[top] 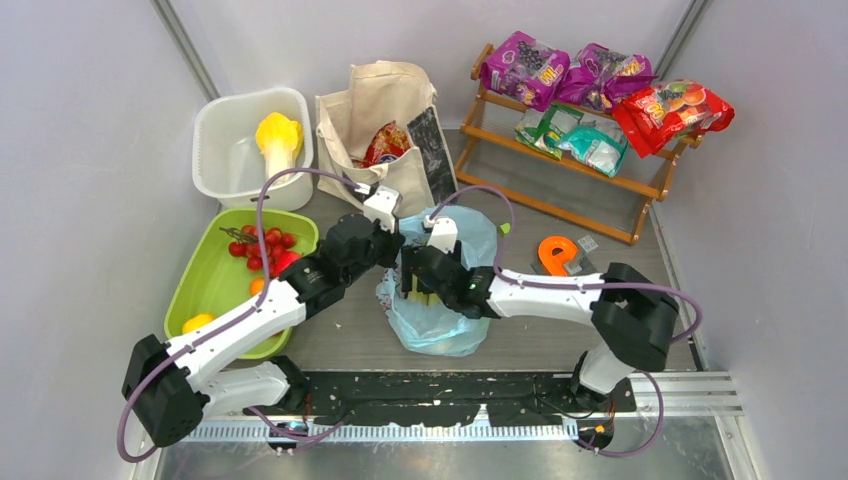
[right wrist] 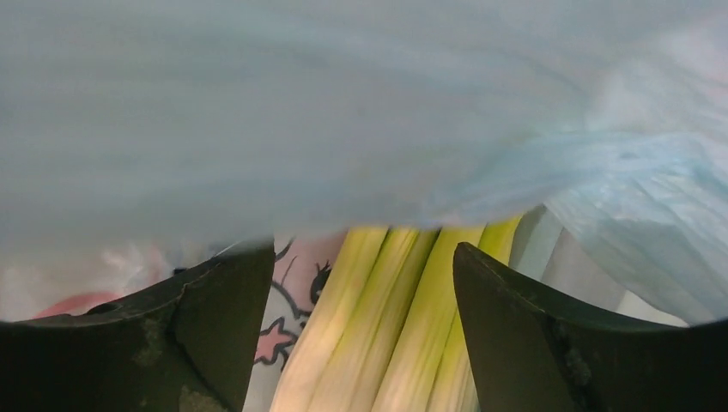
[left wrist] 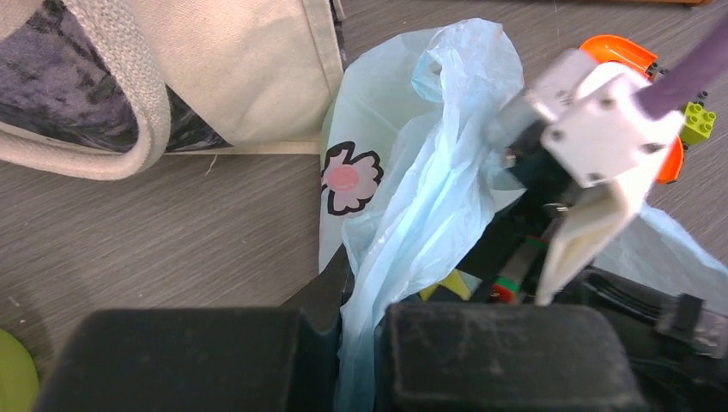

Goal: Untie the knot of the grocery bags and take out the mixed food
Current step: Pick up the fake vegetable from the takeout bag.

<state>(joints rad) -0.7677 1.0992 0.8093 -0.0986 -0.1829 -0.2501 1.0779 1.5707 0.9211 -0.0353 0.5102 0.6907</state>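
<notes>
Left hand (left wrist: 360, 343) clenched on a bunched fold of the thin light-blue plastic carrier bag (left wrist: 429, 180), film pinched between its black fingers. Right hand (right wrist: 365, 283) released, fingers wide apart under a sheet of the blue film, long green-white stalks (right wrist: 386, 335) showing between them, contact unclear. Bag sits on the grey bench (top: 340, 330) mid-front, between both hands, just in front of the cream canvas tote with dark grey printed panel (top: 385, 100). Bag print is a pink flower with black outline (left wrist: 348, 178), no words. Red crinkly snack packet (top: 387, 143) sticks out of the tote. Left side: white plastic tub (top: 225, 165) holding a yellow vegetable (top: 278, 135), lime-green tray (top: 190, 290) with small red fruits (top: 262, 245) and a yellow fruit (top: 197, 322). Right rear: wooden rack (top: 570, 165) with purple snack packets (top: 525, 68), teal-green packets (top: 590, 142) and a big red packet (top: 670, 110). Packet lettering too small to read.
</notes>
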